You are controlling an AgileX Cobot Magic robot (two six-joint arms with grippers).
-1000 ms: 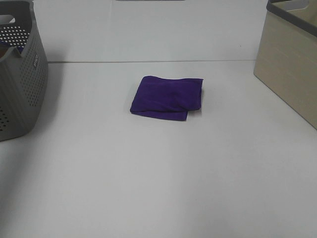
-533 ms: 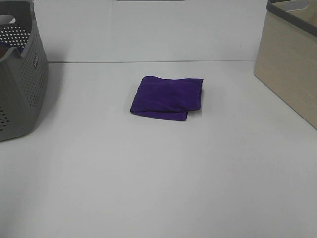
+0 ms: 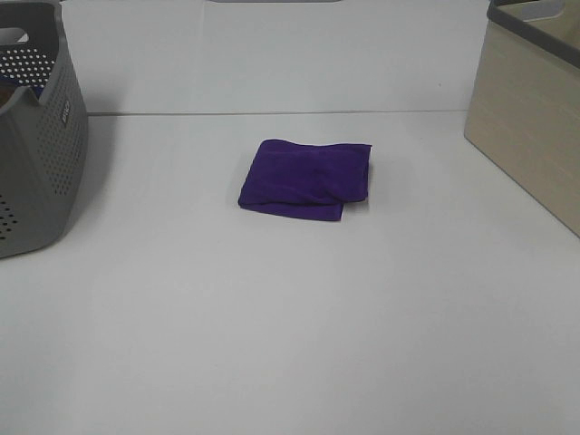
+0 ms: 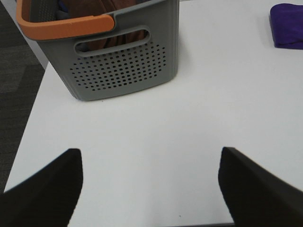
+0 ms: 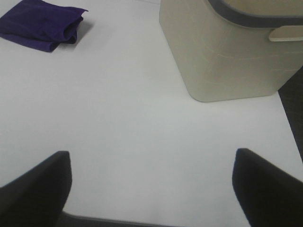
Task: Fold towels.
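Note:
The deep purple towel [image 3: 305, 178] lies folded into a small thick rectangle in the middle of the white table. It also shows in the left wrist view [image 4: 288, 24] and in the right wrist view [image 5: 41, 23]. No white tag shows on it. My left gripper [image 4: 150, 182] is open and empty, high over the table's left front, facing the grey basket. My right gripper [image 5: 152, 187] is open and empty, high over the table's right front, near the beige bin. Neither gripper shows in the exterior high view, and both are far from the towel.
A grey perforated basket [image 3: 36, 136] with an orange rim [image 4: 66, 26] stands at the left and holds brownish cloth. A beige bin [image 3: 530, 109] with a dark rim [image 5: 227, 47] stands at the right. The table's left edge [image 4: 28, 123] borders dark floor.

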